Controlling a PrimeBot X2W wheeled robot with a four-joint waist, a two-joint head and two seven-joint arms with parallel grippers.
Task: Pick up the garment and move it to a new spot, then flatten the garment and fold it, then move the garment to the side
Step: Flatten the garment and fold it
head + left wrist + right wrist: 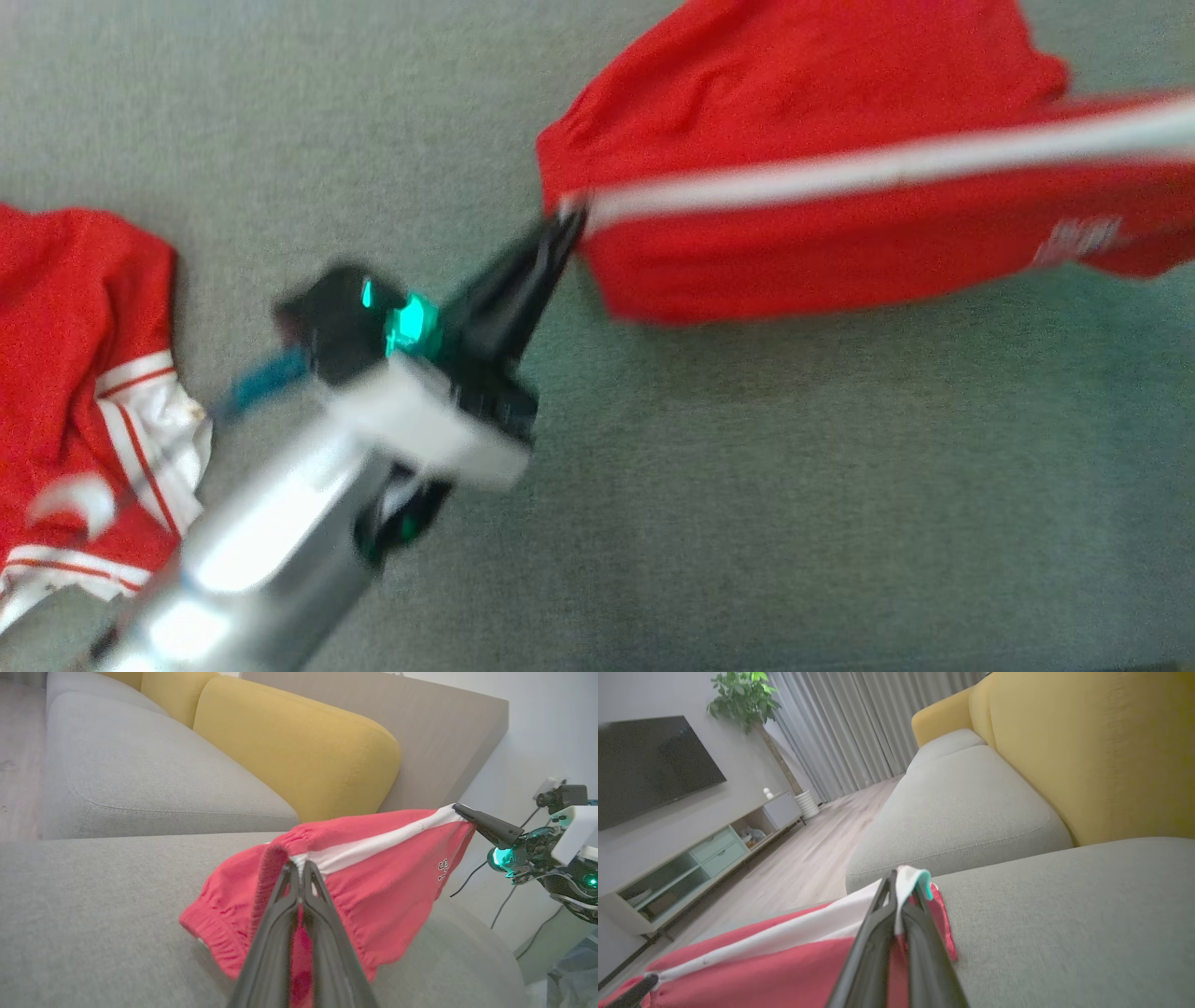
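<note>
The garment [822, 121] is a pair of red shorts with a white side stripe, stretched taut between my two grippers above the grey sofa seat [794, 485]. My left gripper [569, 219] is shut on the stripe's end at the elastic waistband; in the left wrist view, the left gripper [299, 868] pinches the gathered waistband of the garment [383, 877]. My right gripper [903, 882] is shut on the other end of the white stripe on the garment [784, 970]. The right gripper [460, 809] also appears at the right of the left wrist view.
A second red garment with white trim [84, 373] lies crumpled on the seat at the left. Yellow back cushions [299, 751] line the sofa's rear. Beyond the sofa's edge are a wooden floor [808, 858], a low cabinet [705, 858] and a wall television [649, 765].
</note>
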